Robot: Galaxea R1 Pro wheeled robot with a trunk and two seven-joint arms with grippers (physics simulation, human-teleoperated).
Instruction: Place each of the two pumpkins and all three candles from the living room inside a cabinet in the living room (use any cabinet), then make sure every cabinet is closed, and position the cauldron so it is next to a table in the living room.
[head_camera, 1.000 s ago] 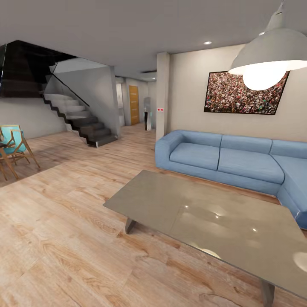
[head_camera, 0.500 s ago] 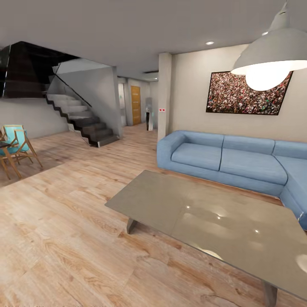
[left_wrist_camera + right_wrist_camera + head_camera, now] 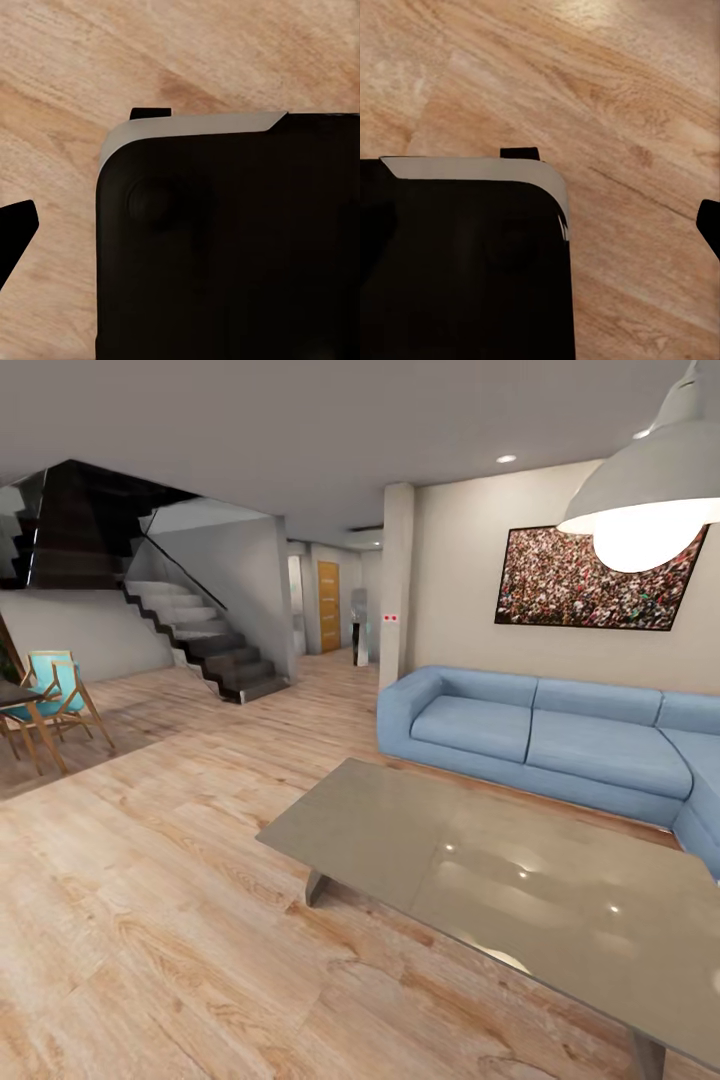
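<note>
Left hand (image 3: 13, 232): in my left wrist view I see one dark fingertip at the frame edge over the wood floor (image 3: 67, 82), beside a black body with a grey rim (image 3: 225, 247), apparently part of the robot. I cannot tell how far this hand is open or whether it holds anything. Right hand (image 3: 709, 225): one dark tip at the frame edge over the floor, next to the same kind of black body. Its opening cannot be determined either.

Head view count: one coffee table (image 3: 500, 870) with a glossy grey top, low, in the near right of the room; one blue sofa (image 3: 540, 740) behind it; one wall picture (image 3: 598, 580); one pendant lamp (image 3: 650, 500); one staircase (image 3: 200, 635); one wooden chair with a teal seat (image 3: 55, 695); one orange door (image 3: 329, 606) down the hallway.

Since one second ago the whole view has shifted right, so the camera turned left; the furniture itself has not moved.

The coffee table's right end, the sofa's right end and the lamp are cut off by the frame. Only two table legs are visible.
</note>
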